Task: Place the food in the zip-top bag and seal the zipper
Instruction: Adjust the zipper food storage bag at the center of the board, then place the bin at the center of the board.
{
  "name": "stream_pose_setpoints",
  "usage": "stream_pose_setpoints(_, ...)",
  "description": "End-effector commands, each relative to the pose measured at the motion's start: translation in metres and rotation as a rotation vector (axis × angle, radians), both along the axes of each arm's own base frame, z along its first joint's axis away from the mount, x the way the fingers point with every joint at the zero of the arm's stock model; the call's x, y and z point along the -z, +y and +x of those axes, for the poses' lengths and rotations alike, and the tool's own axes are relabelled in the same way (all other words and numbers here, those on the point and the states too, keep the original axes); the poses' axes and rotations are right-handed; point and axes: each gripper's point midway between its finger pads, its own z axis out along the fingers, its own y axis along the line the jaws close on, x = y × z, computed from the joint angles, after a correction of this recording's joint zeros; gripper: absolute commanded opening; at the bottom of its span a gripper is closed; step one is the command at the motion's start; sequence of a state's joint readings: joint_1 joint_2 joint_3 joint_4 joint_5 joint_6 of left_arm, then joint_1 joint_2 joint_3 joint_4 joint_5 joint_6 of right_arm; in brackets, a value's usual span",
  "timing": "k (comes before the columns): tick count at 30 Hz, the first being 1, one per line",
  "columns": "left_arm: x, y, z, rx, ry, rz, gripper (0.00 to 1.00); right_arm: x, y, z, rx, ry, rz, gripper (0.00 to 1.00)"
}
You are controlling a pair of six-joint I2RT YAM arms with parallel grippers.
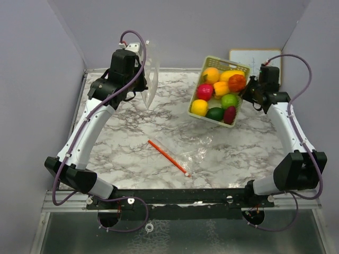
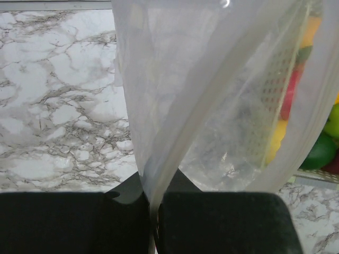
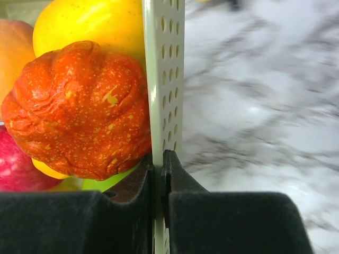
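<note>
My right claw (image 3: 159,177) pinches the basket (image 3: 163,63) wall, the food (image 1: 220,92) heaped just inside with a lumpy orange piece (image 3: 79,111) touching it, while my left claw (image 2: 153,211) grips a raised clear bag (image 2: 175,106) farther across the surface (image 3: 254,106).

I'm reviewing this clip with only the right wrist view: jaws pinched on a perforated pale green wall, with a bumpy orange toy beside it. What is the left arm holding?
Observer: The left gripper is shut on a translucent plastic bag, holding it upright above the far left of the table.
Operator: Is anything in it yet?
Observer: It looks empty. The toy fruits all sit in the basket at the far right.
Operator: Is anything else lying out there?
Observer: A second clear bag, with an orange-red stick on it, lies flat mid-table. Neither gripper is touching it.
</note>
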State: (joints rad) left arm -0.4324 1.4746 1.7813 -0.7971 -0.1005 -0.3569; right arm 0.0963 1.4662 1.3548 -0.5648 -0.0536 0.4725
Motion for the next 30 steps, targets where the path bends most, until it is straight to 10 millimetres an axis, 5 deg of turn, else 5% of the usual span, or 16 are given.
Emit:
stream_pose_setpoints(1, -0.005, 0.006, -0.005, -0.011, -0.023, 0.014, 0.0, -0.002, -0.071, -0.02, 0.186, -0.01, -0.053, 0.02)
stream_pose_setpoints(8, -0.004, 0.007, -0.004, -0.012, -0.023, 0.02, 0.0, 0.017, -0.154, -0.051, 0.493, 0.011, -0.182, 0.02)
stream_pose_setpoints(13, 0.001, 0.011, -0.004, -0.027, -0.016, 0.041, 0.0, 0.044, -0.176, -0.066, 0.561, 0.063, -0.24, 0.02)
stream_pose_setpoints(21, 0.006, 0.012, 0.0, -0.033, -0.007, 0.057, 0.0, 0.101, -0.137, -0.062, 0.404, 0.123, -0.103, 0.02)
stream_pose_setpoints(30, 0.024, -0.002, 0.009, 0.01, 0.036, 0.045, 0.0, 0.124, -0.017, -0.068, 0.086, 0.188, -0.006, 0.02)
